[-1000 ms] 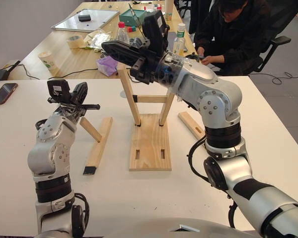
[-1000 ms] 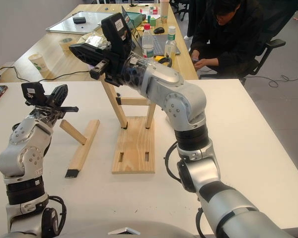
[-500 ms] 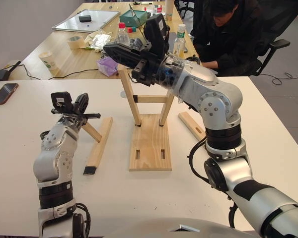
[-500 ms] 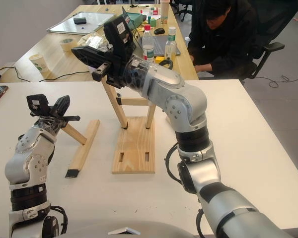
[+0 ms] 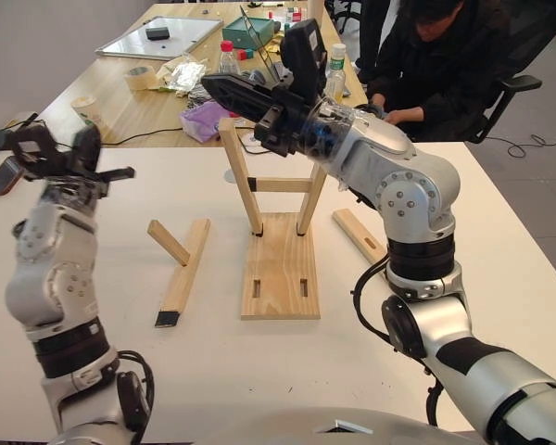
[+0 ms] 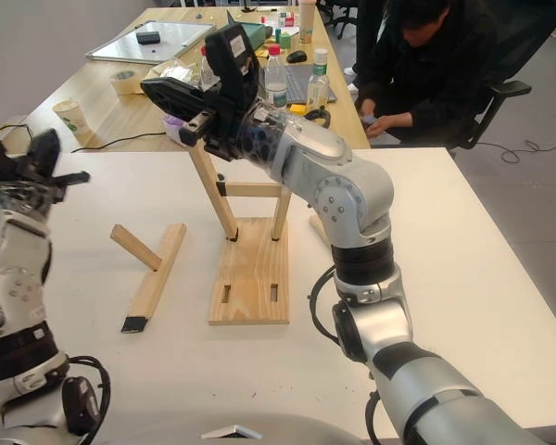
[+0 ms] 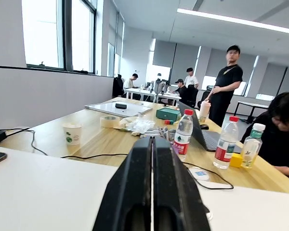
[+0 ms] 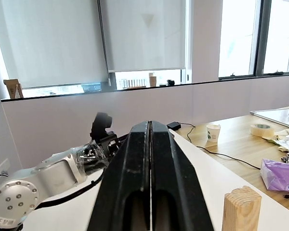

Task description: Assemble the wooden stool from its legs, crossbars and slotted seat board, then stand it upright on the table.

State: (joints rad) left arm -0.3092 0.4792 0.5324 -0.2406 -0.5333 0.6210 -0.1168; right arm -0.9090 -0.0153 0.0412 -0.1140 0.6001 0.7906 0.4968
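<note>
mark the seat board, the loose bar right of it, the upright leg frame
seat board (image 5: pixel 280 264): left eye view, bare middle
loose bar (image 5: pixel 357 233): left eye view, mid-length
leg frame (image 5: pixel 283 184): left eye view, its crossbar

Leg frame (image 5: pixel 280 184) blocks seat board (image 5: pixel 280 255) far end; nr slots (image 5: pixel 257 287) free.

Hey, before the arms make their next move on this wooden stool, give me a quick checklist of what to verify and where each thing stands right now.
1. Pale wooden slotted seat board flat on the white table: ok.
2. Upright leg frame with crossbar standing in the far slots: ok; fully seated: cannot tell.
3. Two near slots free: ok.
4. Second wooden leg pair lying left of the board, ungripped: ok.
5. Left gripper open for a pick: not ok, shut and empty.
6. Right gripper steadying the frame: not ok, shut near its top, holding nothing.
</note>
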